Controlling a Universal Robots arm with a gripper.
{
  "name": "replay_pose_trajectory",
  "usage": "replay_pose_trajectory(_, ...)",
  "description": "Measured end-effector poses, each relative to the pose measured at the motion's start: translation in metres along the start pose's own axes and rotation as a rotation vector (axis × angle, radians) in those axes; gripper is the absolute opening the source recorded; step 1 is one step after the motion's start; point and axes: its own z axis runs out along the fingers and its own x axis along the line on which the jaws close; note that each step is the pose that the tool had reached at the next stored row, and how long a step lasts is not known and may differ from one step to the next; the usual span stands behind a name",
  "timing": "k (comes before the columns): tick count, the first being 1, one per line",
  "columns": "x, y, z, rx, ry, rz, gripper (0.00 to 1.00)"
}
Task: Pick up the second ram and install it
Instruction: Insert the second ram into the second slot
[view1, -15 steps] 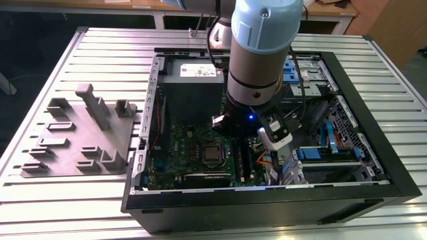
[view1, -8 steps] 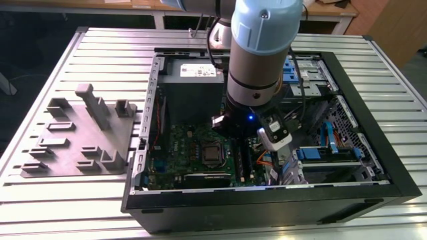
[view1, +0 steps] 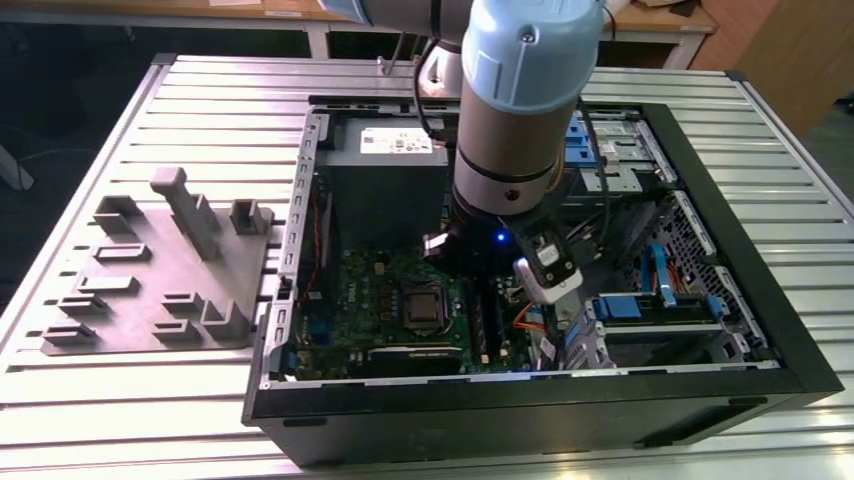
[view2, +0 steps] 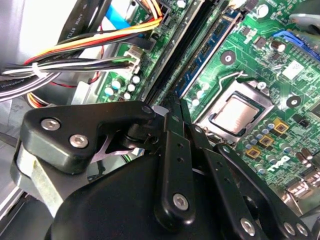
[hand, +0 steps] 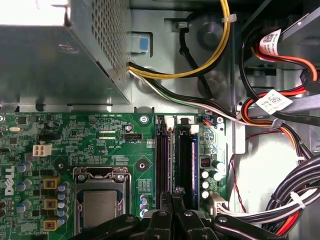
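In the first wrist view, the gripper (hand: 172, 196) is pinching the second ram (hand: 165, 165), a thin dark stick standing edge-on in a black slot of the green motherboard (hand: 100, 145). The exterior view is showing the grey moulded fixture tray (view1: 147, 270) lying beside the open case (view1: 534, 400).

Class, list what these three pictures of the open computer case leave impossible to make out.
- Black gripper fingertips' hold: own linkage hides it, both wrist views.
- Green circuit board's memory slots: the arm blocks their far ends, exterior view.
- Long black memory slots: near ends behind the gripper, first wrist view.
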Motion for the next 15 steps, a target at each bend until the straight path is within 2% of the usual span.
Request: replay_pose_trajectory(15, 0.0000, 0.0000, 0.0014, -0.0009, -0.0004, 0.000, 0.13)
